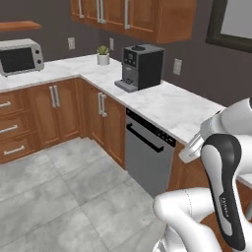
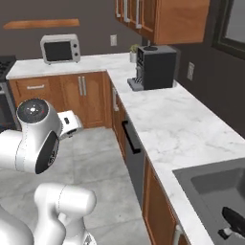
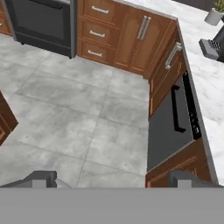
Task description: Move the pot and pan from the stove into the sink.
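The sink (image 2: 210,184), a dark grey recessed basin, sits at about four o'clock in the right base view, set into the white marble tabletop (image 2: 167,119). A black object, likely the faucet (image 2: 234,220), shows over the basin at its lower right edge, partly cut off, so its shape cannot be told for sure. A sliver of the stove (image 2: 4,67) shows at nine o'clock on the far left edge of that view; whether anything stands on it cannot be told. On the tabletop at one o'clock stands a black coffee machine (image 2: 154,66), with a small potted plant (image 2: 134,52) just behind it and a toaster oven (image 2: 60,48) toward eleven o'clock. A steel dishwasher (image 1: 147,152) with a black handle sits under the tabletop among wooden cabinets (image 1: 54,113). In the hand view, the hand (image 3: 116,179) hangs over the grey tiled floor (image 3: 65,109), its two dark fingertips (image 3: 41,178) spread wide apart at six o'clock with nothing between them.
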Tool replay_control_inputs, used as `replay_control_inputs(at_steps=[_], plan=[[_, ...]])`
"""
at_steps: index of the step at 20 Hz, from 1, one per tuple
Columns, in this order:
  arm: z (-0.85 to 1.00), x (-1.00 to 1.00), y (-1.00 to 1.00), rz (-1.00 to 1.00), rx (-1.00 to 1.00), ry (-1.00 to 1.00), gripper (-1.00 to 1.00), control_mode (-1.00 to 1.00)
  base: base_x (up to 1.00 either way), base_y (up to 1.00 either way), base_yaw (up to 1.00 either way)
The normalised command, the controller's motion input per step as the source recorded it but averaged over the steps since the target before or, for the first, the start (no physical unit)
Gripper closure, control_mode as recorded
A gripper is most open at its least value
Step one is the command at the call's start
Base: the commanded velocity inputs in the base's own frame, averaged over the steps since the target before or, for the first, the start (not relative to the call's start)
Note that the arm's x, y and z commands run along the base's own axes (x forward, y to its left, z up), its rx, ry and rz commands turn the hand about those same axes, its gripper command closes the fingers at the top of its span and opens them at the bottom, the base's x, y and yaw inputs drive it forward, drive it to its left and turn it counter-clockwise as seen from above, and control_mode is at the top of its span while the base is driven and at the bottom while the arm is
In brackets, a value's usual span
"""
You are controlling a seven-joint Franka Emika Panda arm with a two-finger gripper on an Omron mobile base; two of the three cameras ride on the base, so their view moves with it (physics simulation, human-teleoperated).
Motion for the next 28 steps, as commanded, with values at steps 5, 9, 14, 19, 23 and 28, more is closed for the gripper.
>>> replay_control_inputs(at_steps=[5,9,14,19,23,28], plan=[[0.0,0.0,0.0,0.0,0.0,0.0,-1.0,1.0,-0.26,0.23,0.34],[0.0,0.0,0.0,0.0,0.0,0.0,-1.0,1.0,-0.26,0.25,0.34],[0.0,0.0,0.0,0.0,0.0,0.0,-1.0,1.0,-0.08,0.14,0.28],[0.0,0.0,0.0,0.0,0.0,0.0,-1.0,1.0,-0.01,0.0,0.01],[0.0,0.0,0.0,0.0,0.0,0.0,-1.0,1.0,0.23,0.0,0.0],[0.0,0.0,0.0,0.0,0.0,0.0,-1.0,1.0,0.52,0.05,0.0]])
